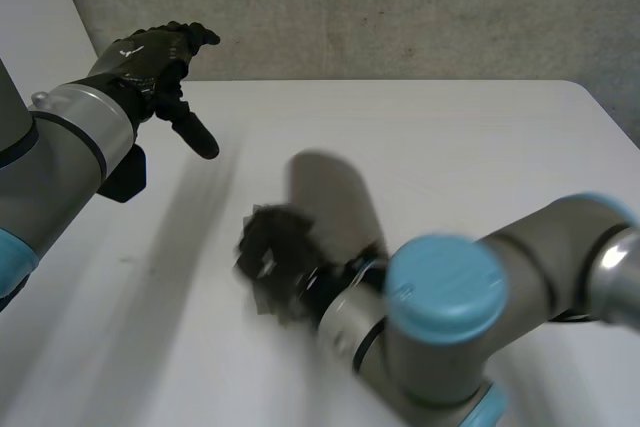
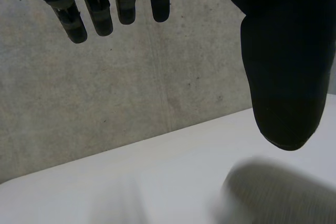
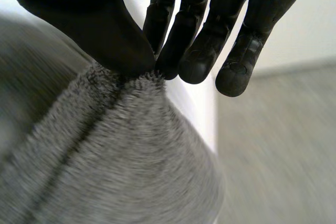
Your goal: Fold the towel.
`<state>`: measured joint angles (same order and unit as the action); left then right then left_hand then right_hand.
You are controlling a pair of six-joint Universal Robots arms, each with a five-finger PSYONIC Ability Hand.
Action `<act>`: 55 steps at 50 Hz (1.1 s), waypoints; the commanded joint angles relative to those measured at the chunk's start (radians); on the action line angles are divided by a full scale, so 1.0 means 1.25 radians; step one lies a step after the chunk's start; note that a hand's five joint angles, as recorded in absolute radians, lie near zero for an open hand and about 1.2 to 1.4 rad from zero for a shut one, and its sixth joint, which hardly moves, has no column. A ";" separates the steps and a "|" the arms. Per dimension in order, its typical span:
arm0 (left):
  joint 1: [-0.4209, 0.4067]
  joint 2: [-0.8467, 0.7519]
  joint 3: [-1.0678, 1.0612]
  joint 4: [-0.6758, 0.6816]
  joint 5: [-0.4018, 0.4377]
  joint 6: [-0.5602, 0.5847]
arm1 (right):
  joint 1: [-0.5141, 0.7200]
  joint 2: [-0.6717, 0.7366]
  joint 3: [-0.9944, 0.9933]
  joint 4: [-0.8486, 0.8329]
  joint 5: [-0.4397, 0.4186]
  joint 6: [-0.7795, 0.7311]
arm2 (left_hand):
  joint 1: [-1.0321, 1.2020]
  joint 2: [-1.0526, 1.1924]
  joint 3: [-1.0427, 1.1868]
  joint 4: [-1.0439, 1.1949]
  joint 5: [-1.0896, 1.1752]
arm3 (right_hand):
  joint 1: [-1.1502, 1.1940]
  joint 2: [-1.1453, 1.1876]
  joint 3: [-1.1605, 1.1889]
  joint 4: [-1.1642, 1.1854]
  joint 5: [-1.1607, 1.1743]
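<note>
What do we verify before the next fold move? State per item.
1. Right hand pinches towel: ok, thumb and fingers closed on a raised peak of grey cloth.
2. Left hand free: ok, fingers straight, holding nothing.
3. Left hand on the towel: not ok, it hangs apart from the cloth, near the table's far left side.
4. Pinched spot is a corner: cannot tell.
5. Towel lies flat on the table: not ok, the right hand holds part of it up.

Grey tubular arms [image 1: 60, 159], light-blue caps [image 1: 445, 285]. Black left hand [image 1: 150, 55], small white mark on its back; black right hand [image 1: 272, 259], thick matte fingers [image 3: 198, 59].
</note>
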<state>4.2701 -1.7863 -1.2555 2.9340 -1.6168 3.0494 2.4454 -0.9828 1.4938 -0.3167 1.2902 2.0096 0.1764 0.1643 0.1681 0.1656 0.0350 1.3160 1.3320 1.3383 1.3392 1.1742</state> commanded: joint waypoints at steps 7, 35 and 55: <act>-0.003 -0.015 -0.020 0.005 0.004 -0.002 | -0.031 -0.048 0.021 -0.007 0.024 0.144 | -0.002 0.008 0.005 0.007 -0.028 | -0.913 -0.926 -0.931 -0.932 -0.939; -0.110 -0.319 -0.126 0.146 0.000 -0.040 | -0.220 0.088 -0.176 0.244 0.087 0.809 | 0.001 0.011 0.008 0.010 -0.025 | -0.913 -0.926 -0.931 -0.932 -0.939; -0.046 0.022 0.072 -0.035 -0.029 -0.040 | -0.346 -0.298 -0.239 0.324 0.326 0.798 | 0.001 0.011 0.008 0.010 -0.025 | -0.913 -0.926 -0.931 -0.932 -0.939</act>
<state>4.1605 -1.9053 -1.2535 3.0135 -1.6211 2.9998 2.0902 -1.2197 1.2289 0.0078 1.5673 3.0176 0.1764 0.1643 0.1681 0.1656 0.0350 0.2422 0.2468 0.2474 0.2613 0.0608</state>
